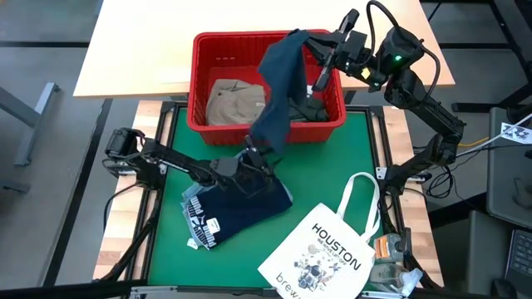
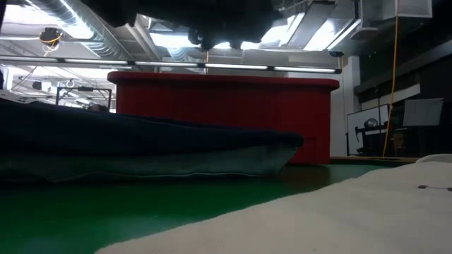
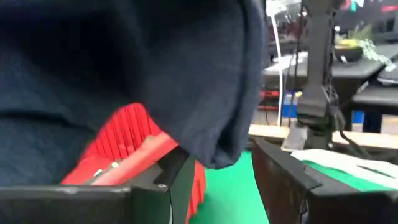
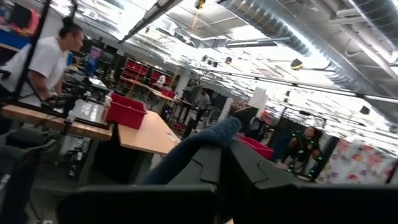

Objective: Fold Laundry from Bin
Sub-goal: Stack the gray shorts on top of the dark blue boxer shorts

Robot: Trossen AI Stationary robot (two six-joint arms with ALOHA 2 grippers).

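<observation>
A navy garment (image 1: 274, 91) hangs from my right gripper (image 1: 314, 46) over the red bin (image 1: 208, 124). It runs down past the bin's front rim and ends in the air, well above the green mat. My left gripper (image 1: 253, 159) is open at its lower end, which hangs between the fingers in the left wrist view (image 3: 217, 149). A khaki garment (image 1: 233, 100) and a dark one (image 1: 320, 108) lie in the bin. A folded navy piece (image 1: 245, 203) lies on light blue denim (image 1: 195, 218) on the mat. My right gripper pinches the navy garment's top end (image 4: 214, 138) between its two shut fingers; a bunch of cloth sticks out past the fingertips. The garment hangs below it, lifted out of the bin. My left gripper has the lower fold (image 3: 214, 158) between its open fingers; whether they touch it I cannot tell.
A white tote bag printed "HOUSTON" (image 1: 328, 249) lies on the mat's near right corner. The bin stands at the mat's far edge, partly on a wooden table (image 1: 141, 50). Bare green mat (image 1: 324, 166) shows between bin and tote. People stand in the room beyond.
</observation>
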